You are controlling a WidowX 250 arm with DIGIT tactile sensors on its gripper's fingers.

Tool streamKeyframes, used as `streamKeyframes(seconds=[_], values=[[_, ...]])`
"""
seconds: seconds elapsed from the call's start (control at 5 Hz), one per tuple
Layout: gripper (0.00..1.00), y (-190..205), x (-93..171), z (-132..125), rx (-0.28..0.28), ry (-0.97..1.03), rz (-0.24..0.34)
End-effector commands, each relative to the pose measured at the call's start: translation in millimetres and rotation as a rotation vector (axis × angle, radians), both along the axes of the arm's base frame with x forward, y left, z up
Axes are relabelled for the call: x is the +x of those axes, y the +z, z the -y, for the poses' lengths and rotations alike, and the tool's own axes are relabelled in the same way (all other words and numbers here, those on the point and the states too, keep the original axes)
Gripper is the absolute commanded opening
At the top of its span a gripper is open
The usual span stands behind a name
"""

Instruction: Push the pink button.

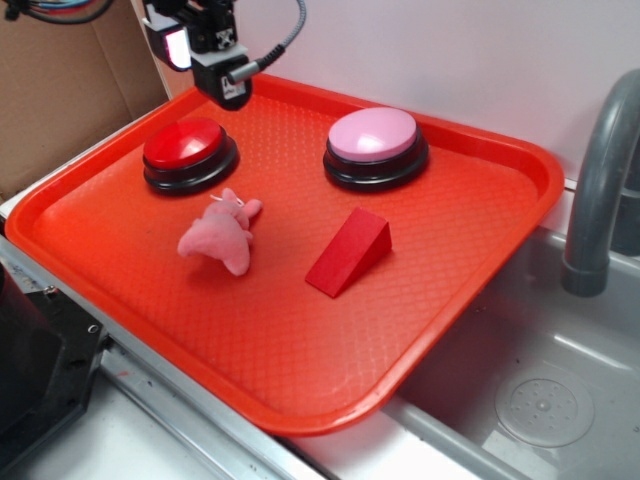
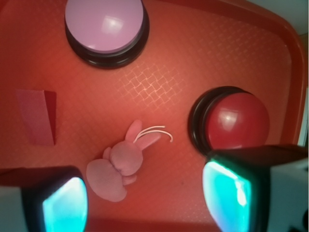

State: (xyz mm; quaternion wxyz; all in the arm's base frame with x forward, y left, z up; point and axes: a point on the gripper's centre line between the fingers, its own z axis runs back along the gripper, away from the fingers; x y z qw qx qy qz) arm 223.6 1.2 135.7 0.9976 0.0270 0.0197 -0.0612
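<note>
The pink button (image 1: 374, 136) (image 2: 105, 25), a pale pink dome on a black base, sits at the back right of the orange tray (image 1: 480, 270). My gripper (image 1: 190, 45) (image 2: 147, 200) hangs high over the tray's back left corner, above and behind the red button (image 1: 186, 144) (image 2: 236, 121), far from the pink one. Its two fingers stand wide apart with nothing between them. In the wrist view the pink button lies at the top left, well away from the fingers.
A small pink plush rabbit (image 1: 222, 234) (image 2: 123, 162) lies mid-tray, and a red wedge block (image 1: 349, 252) (image 2: 37, 116) sits right of it. A grey sink (image 1: 540, 400) with a grey faucet (image 1: 600, 170) borders the tray's right. Cardboard (image 1: 70, 90) stands at back left.
</note>
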Motion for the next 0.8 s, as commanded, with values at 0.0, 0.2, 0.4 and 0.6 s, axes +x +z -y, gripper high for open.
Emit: streamKeyframes(seconds=[0.0,0.2,0.4,0.6], values=[[1.00,26.3,-10.2,-3.8,-0.014,-0.002,0.065],[1.00,25.8,-19.2,-8.9,-0.052,-0.004,0.037],[1.00,24.9,-26.0,-10.1,-0.051,0.008,-0.018],[1.00,24.1,-35.0,-11.9,-0.032,-0.002,-0.047]])
